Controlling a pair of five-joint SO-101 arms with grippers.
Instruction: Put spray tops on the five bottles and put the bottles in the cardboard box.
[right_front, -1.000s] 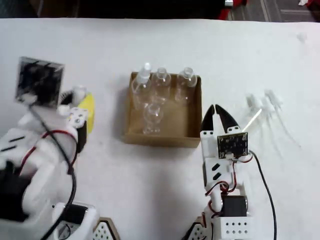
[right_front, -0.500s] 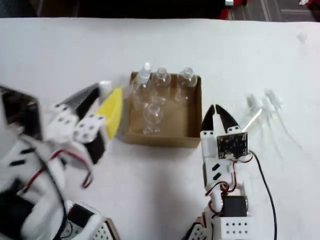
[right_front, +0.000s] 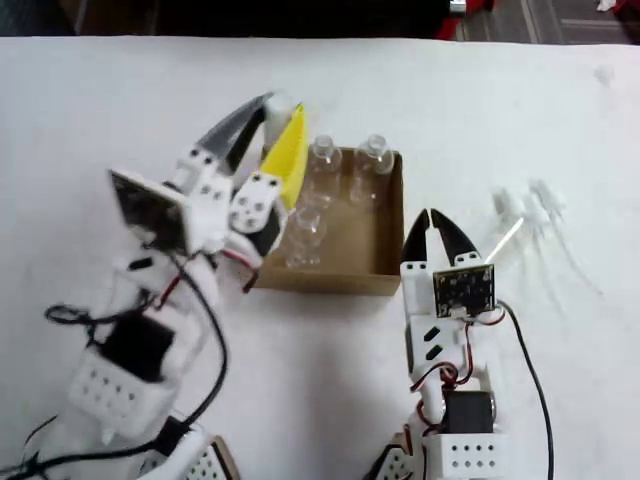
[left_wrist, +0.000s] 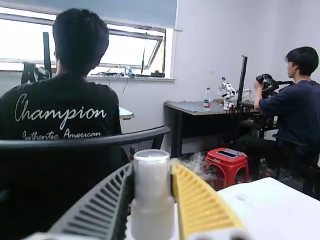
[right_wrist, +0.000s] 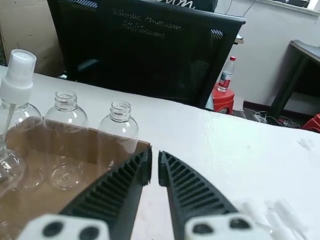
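Note:
My left gripper (right_front: 282, 104), with one black and one yellow finger, hangs over the back left corner of the cardboard box (right_front: 322, 279). It is shut on a white spray top (right_front: 277, 110), which stands upright between the fingers in the left wrist view (left_wrist: 151, 190); what is under the top is hidden. Three uncapped clear bottles (right_front: 373, 160) stand in the box. A bottle with a spray top (right_wrist: 17, 67) stands beside them. My right gripper (right_front: 428, 218) rests on the table by the box's right wall, nearly shut (right_wrist: 155, 159) and holding nothing.
Several loose spray tops (right_front: 522, 210) lie on the white table right of the box, beyond my right gripper. The table's far edge (right_front: 320, 38) runs behind the box, with a black chair (right_wrist: 150, 45) past it.
My left arm has swung from the table's left side up and right to the box's back left corner, carrying the white spray top. The right arm has stayed still.

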